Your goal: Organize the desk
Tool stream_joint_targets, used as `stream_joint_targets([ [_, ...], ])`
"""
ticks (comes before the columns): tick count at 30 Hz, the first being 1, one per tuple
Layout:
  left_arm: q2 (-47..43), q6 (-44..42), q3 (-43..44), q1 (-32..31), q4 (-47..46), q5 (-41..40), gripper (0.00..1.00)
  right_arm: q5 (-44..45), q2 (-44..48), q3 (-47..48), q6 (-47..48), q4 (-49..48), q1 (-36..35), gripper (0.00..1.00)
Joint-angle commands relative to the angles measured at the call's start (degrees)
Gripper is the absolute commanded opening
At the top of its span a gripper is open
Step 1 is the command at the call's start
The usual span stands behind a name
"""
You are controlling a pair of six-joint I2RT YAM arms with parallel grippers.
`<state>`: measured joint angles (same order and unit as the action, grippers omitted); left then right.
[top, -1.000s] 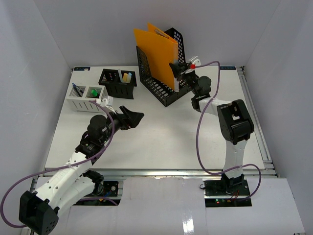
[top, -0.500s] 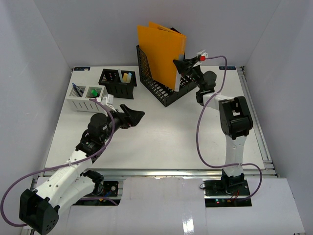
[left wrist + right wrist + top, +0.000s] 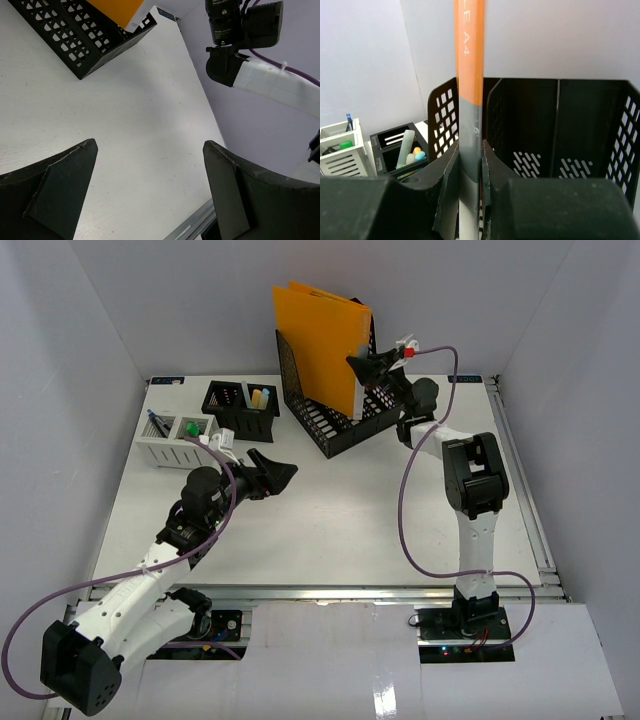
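Observation:
The desk is a wide white tabletop. A black mesh file holder stands at its back centre, and an orange folder rises upright out of it. My right gripper is shut on the folder's near edge, above the holder. In the right wrist view the folder runs edge-on between the two pads, with the holder's compartments behind it. My left gripper hovers open over the left-centre of the desk with nothing between its fingers.
A black pen box with markers and a white slotted organizer sit at the back left. The desk's metal front rail runs along the near edge. White walls enclose the desk on three sides.
The right gripper has shifted and turned the orange folder slightly in the holder. The left arm has hardly moved.

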<state>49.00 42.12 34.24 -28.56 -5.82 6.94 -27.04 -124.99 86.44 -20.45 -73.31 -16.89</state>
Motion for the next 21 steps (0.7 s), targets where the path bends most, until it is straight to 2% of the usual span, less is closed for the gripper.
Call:
stream_joint_targets([
  [1, -0.6, -0.1, 0.9, 0.3, -1.4, 1.4, 0.98, -0.5, 1.4, -1.8, 2.4, -35.1, -0.7, 0.08],
  [5, 0.3, 0.2, 0.1, 0.3, -4.0, 2.8, 0.98, -4.2, 4.3, -7.1, 5.6, -35.1, -0.9, 0.13],
  [10, 2.5, -0.3, 1.8, 0.3, -5.0, 4.2, 0.98, -7.6, 8.6, -13.7, 11.1, -34.8, -1.9, 0.29],
  [14, 6.3, -2.5, 8.8, 0.3, -2.8, 4.2, 0.98, -8.7, 12.6, -18.3, 15.4, -34.3, -3.9, 0.45],
  [21, 17.3, -3.1, 21.1, 0.2, -2.3, 1.0, 0.98, -7.2, 17.8, -23.5, 24.8, -27.2, -7.7, 0.59],
])
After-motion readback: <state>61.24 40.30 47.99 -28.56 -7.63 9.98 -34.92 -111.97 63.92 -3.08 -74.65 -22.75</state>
